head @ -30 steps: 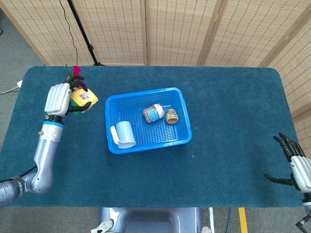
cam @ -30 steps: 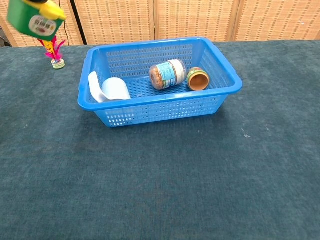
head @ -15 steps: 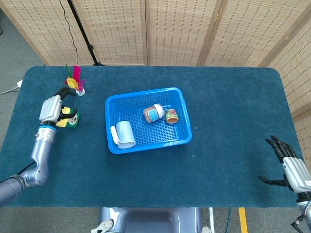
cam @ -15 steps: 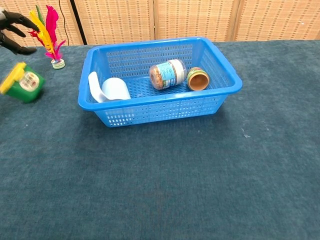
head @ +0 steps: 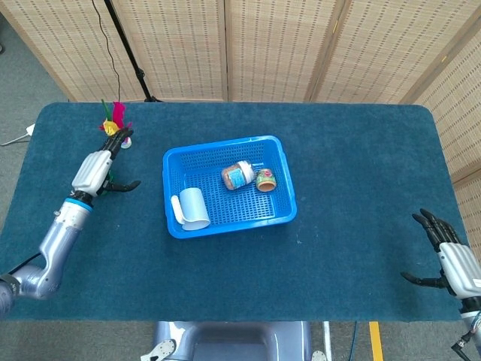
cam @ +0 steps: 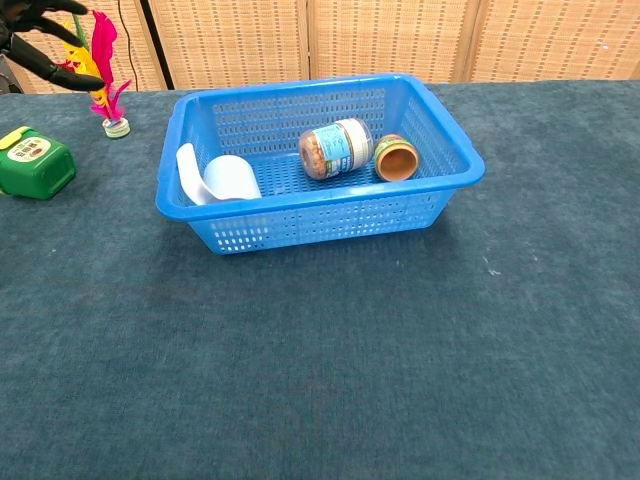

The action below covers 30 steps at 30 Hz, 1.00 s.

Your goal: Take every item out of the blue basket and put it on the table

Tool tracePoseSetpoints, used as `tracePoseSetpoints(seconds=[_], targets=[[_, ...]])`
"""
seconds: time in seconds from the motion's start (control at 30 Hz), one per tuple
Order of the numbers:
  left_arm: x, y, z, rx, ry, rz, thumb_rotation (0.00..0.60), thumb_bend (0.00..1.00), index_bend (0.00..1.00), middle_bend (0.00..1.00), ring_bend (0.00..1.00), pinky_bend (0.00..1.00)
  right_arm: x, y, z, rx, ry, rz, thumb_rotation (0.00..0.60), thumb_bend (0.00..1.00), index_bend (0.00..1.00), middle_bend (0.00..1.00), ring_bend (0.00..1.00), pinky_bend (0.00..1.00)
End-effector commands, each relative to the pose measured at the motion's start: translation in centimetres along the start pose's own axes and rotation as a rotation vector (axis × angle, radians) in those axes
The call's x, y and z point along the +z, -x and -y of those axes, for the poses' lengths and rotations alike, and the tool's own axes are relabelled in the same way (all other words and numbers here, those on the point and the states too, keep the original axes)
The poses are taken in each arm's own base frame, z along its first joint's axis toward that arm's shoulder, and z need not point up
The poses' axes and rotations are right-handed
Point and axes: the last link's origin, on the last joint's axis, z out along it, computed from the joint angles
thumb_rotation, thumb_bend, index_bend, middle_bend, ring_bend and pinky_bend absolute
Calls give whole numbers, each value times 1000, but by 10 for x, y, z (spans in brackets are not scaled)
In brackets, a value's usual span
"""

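The blue basket (head: 279, 174) (cam: 318, 197) stands mid-table. In it lie a pale blue cup (head: 192, 207) (cam: 218, 176) at its left end, a jar with a blue label (head: 239, 175) (cam: 337, 148) on its side, and a small brown can (head: 265, 180) (cam: 396, 158) beside the jar. A green container with a yellow lid (cam: 35, 165) lies on its side on the table left of the basket; the head view hides it under my left hand (head: 97, 168) (cam: 45, 40). That hand hovers above it, fingers spread, holding nothing. My right hand (head: 452, 256) is open at the table's near right corner.
A pink and yellow feather shuttlecock (head: 114, 121) (cam: 104, 62) stands on the table just beyond the left hand. Woven screens line the far side. Blue cloth table (head: 361, 173) stretches between the basket and the right hand.
My left hand carried the green container down to the table left of the basket, let go of it, and has lifted off with fingers spread. The right hand has barely shifted.
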Motion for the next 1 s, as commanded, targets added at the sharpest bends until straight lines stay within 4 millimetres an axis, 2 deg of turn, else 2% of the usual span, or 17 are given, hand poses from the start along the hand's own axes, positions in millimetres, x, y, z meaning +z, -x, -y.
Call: tracePoseSetpoints(seconds=[0.03,0.33,0.53,0.67,0.83,1.0], targets=[[-15,7,-19,43,83,80,600,190,0,0,0,167,-1,-2,0,5,0,-6,600,0,0,0,0,0],[-28,42,-49,248,158,249,600,190,0,0,0,167,-3,-6,-2,20,-2,-15,600,0,0,0,0,0],[-29,49,-45,347,133,265,600,190,0,0,0,156,-3,-8,-3,26,1,-21,600,0,0,0,0,0],[-28,56,-39,465,119,274,600,190,0,0,0,73,-3,-9,-3,27,5,-21,600,0,0,0,0,0],[-22,67,-48,504,146,258,600,190,0,0,0,19,-3,-7,-2,22,2,-19,600,0,0,0,0,0],[-14,72,-60,524,171,243,600,189,0,0,0,15,-3,-7,-2,21,5,-19,600,0,0,0,0,0]])
